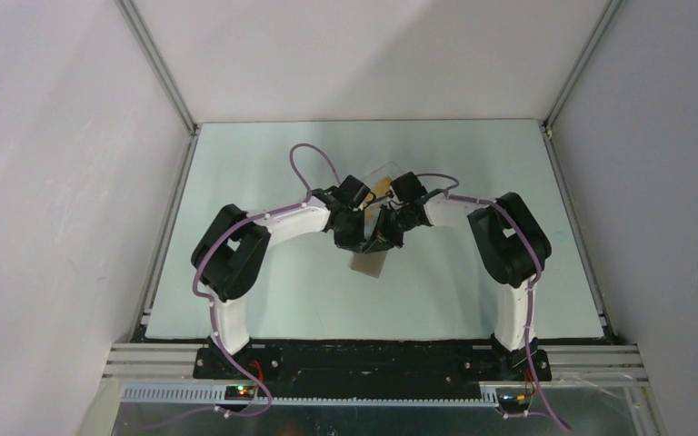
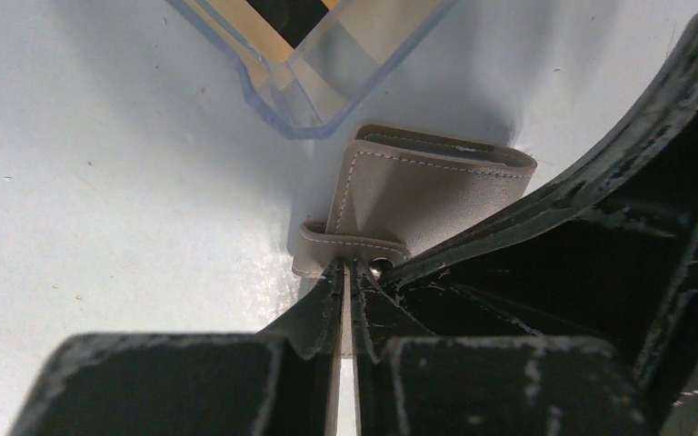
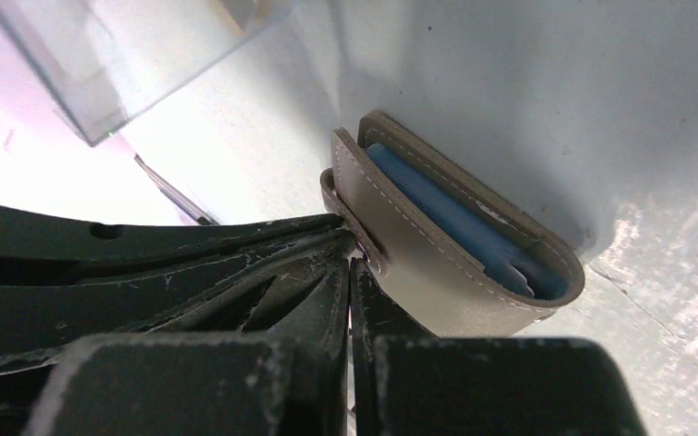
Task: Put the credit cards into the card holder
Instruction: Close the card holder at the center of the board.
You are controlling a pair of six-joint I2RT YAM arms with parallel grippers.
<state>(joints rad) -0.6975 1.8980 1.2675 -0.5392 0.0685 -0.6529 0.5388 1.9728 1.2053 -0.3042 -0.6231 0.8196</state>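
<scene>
**Centre crowded, flanks open**

The middle of the desk (image 1: pixel 264 300) is taken up by the left end effector (image 2: pixel 349 272) and the right end effector (image 3: pixel 351 263), pressed together at the card holder (image 2: pixel 427 191). Passage behind is blocked by the clear box (image 2: pixel 327 82) just beside it. Bare surface is left on both sides and nearer the bases.

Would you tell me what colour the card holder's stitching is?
White, on the grey-taupe card holder; clearest in the left wrist view.

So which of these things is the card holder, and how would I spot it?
Look to the middle of the pale table, where the left arm and right arm meet tip to tip. Below their tips, nearer the arm bases than the clear plastic box, is the card holder. Unlike the see-through box, it is opaque grey-taupe with light stitching and something blue inside.
</scene>
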